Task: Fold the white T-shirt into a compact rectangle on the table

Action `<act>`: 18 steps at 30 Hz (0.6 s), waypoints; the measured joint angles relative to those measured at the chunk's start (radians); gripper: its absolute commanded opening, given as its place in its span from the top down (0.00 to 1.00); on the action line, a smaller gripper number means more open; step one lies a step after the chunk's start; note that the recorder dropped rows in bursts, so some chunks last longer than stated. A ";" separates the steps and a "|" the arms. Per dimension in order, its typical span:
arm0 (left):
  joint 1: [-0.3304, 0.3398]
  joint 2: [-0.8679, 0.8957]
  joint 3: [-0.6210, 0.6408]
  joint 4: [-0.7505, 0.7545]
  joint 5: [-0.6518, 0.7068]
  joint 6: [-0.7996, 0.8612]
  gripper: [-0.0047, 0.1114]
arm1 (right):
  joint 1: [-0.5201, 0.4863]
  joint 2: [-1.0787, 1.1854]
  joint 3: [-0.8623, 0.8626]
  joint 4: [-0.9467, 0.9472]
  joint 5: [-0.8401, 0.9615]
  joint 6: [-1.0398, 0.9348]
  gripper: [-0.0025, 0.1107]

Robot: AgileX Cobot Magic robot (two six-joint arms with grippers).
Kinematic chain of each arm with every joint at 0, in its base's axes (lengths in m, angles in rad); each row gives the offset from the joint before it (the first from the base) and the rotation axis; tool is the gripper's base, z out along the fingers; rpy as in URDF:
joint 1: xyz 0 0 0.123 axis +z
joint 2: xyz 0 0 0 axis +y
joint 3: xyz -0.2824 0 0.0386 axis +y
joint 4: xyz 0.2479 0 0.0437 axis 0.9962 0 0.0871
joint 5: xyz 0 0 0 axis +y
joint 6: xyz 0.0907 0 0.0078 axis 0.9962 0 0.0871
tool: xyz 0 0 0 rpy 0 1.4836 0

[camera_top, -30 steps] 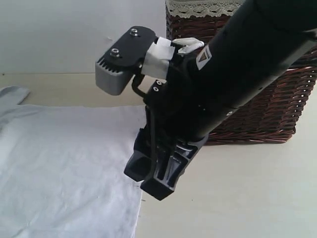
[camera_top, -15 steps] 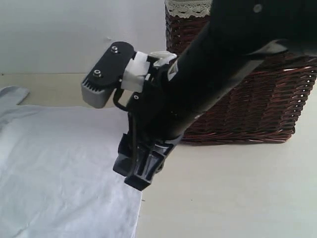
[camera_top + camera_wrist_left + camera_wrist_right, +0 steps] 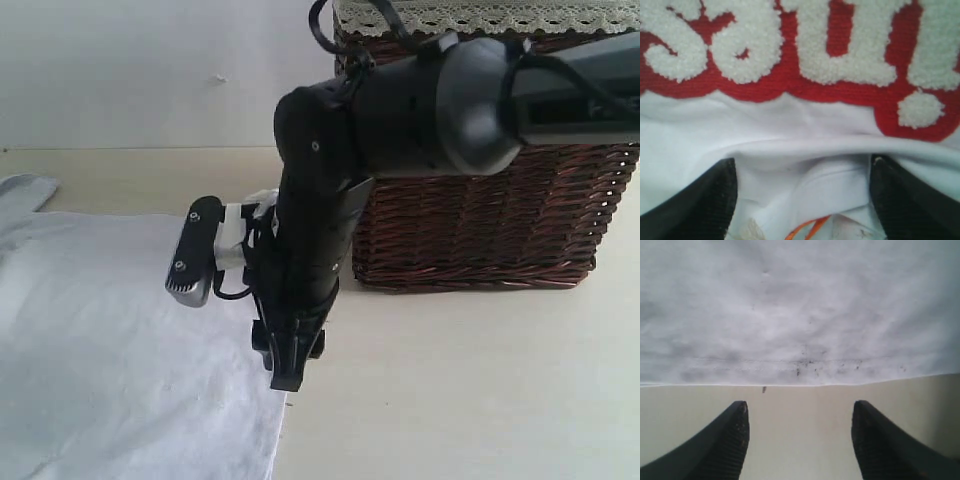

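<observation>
The table (image 3: pixel 480 380) is a pale cream surface that fills the exterior view up to the white wall (image 3: pixel 150 70) at its far edge. The white T-shirt (image 3: pixel 120 340) lies spread flat over the left part of the table, printed side up. One sleeve (image 3: pixel 25 185) points towards the far left, and the shirt's right edge runs down to the near edge of the table.

A dark brown wicker basket (image 3: pixel 480 200) with a cream lace trim (image 3: pixel 490 15) stands at the far right of the table, against the wall.

The black right arm (image 3: pixel 420 100) reaches in front of the basket and bends down. Its right gripper (image 3: pixel 285 375) points at the table just at the shirt's right edge. In the right wrist view its fingers (image 3: pixel 725 440) stand wide apart with only bare table between them, and the stitched hem (image 3: pixel 800 362) lies just beyond the tips.

The left gripper (image 3: pixel 802 160) does not show in the exterior view. Its own camera shows both dark fingers (image 3: pixel 700 200) spread wide and pressed into white cloth, with a soft ridge of fabric lying across between them; it clamps nothing. Just past the ridge is the fuzzy chest lettering (image 3: pixel 790 75), white pile on red. A small orange tag (image 3: pixel 807 230) shows between the fingers.
</observation>
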 measured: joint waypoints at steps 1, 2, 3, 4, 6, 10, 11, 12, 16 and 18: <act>0.000 0.000 0.000 0.000 0.000 0.000 0.34 | 0.000 0.015 0.000 -0.003 -0.021 -0.009 0.46; 0.000 0.000 0.000 0.000 0.000 0.000 0.34 | 0.000 0.025 -0.002 -0.008 -0.042 -0.013 0.46; 0.000 0.000 0.000 0.000 0.000 0.000 0.34 | 0.000 0.036 -0.004 -0.013 -0.059 -0.013 0.46; 0.000 0.000 0.000 0.000 0.000 0.000 0.34 | 0.000 0.050 -0.013 -0.022 -0.070 -0.010 0.46; 0.000 0.000 0.000 0.000 0.000 0.000 0.34 | 0.000 0.079 -0.036 -0.049 -0.067 0.017 0.46; 0.000 0.000 0.000 0.000 0.000 0.000 0.34 | 0.000 0.160 -0.150 -0.134 0.003 0.072 0.46; 0.000 0.000 0.000 0.000 0.000 0.000 0.34 | 0.000 0.176 -0.181 -0.141 0.018 0.075 0.46; 0.000 0.000 0.000 0.000 0.000 0.000 0.34 | 0.000 0.192 -0.205 -0.144 0.029 0.081 0.46; 0.000 0.000 0.000 0.000 0.000 0.000 0.34 | 0.000 0.280 -0.289 -0.162 0.103 0.086 0.44; 0.000 0.000 0.000 0.000 0.000 0.000 0.34 | 0.000 0.315 -0.304 -0.175 0.128 0.089 0.43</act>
